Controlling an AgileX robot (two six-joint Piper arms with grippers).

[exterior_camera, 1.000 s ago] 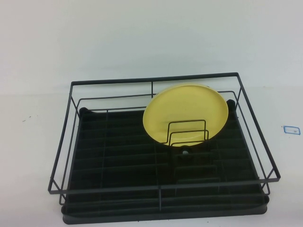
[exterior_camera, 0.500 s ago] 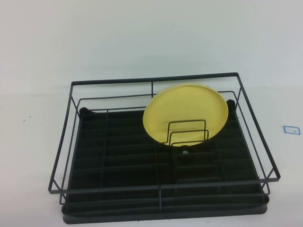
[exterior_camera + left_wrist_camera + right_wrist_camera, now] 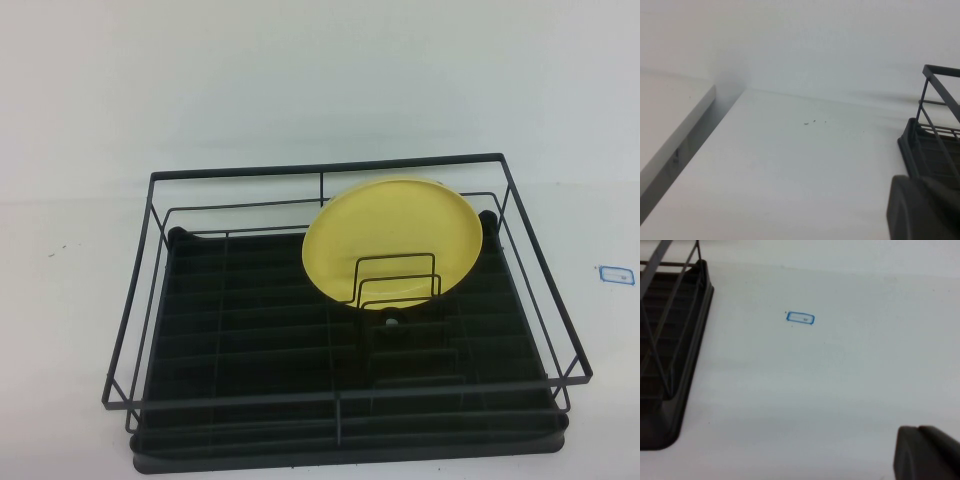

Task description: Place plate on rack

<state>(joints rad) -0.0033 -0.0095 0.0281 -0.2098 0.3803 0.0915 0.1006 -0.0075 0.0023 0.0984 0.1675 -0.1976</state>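
A pale-yellow plate (image 3: 392, 243) stands nearly upright in the black wire rack (image 3: 340, 170), leaning among the divider loops at the back right. Neither arm shows in the high view. My left gripper (image 3: 920, 207) is shut with nothing in it, high over the white table beside the rack's corner (image 3: 935, 150). My right gripper (image 3: 927, 452) is also shut and holds nothing, over bare table on the other side of the rack (image 3: 670, 355).
A small blue-outlined label (image 3: 614, 272) lies on the white table (image 3: 300, 90) right of the rack, also seen as the label (image 3: 800, 318). A second table surface (image 3: 665, 120) sits across a gap beside the left arm.
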